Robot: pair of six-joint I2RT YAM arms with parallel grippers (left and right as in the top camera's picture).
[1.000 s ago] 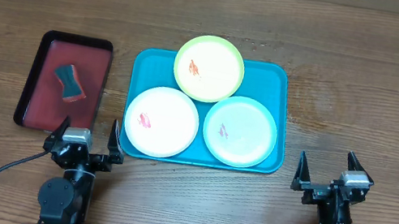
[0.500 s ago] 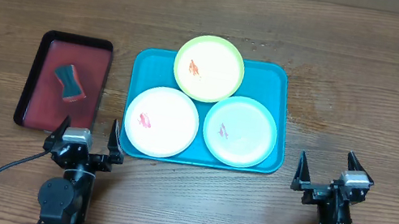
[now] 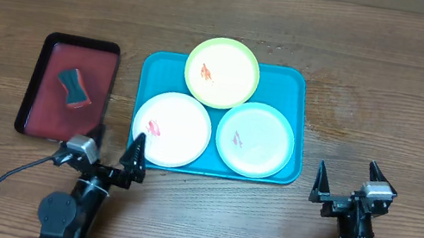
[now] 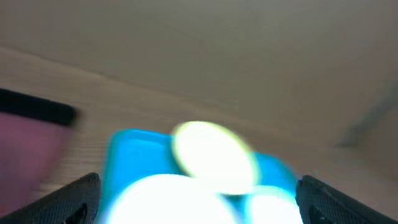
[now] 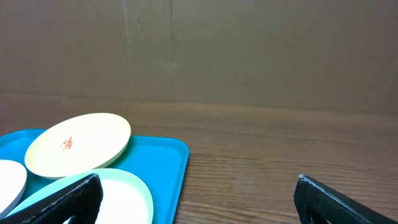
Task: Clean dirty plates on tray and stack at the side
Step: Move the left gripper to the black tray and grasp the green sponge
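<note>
Three plates lie on the teal tray (image 3: pixel 292 85): a yellow-green plate (image 3: pixel 222 72) at the back overlapping the rim, a white plate (image 3: pixel 172 129) front left and a pale mint plate (image 3: pixel 255 139) front right. Each carries a small red or orange smear. My left gripper (image 3: pixel 115 147) is open and empty, just off the tray's front left corner, close to the white plate. Its wrist view is blurred, showing the tray (image 4: pixel 134 155) and yellow-green plate (image 4: pixel 211 152) ahead. My right gripper (image 3: pixel 348 180) is open and empty, right of the tray, with the mint plate (image 5: pixel 118 199) by its left finger.
A dark red tray (image 3: pixel 43 111) lies left of the teal one, holding a teal and red sponge-like block (image 3: pixel 73 86). Bare wooden table (image 3: pixel 399 99) stretches to the right of the teal tray and behind it. A brown wall stands at the back.
My left gripper has swung to the right, toward the teal tray's front left corner and the white plate. The right arm and the plates have not moved.
</note>
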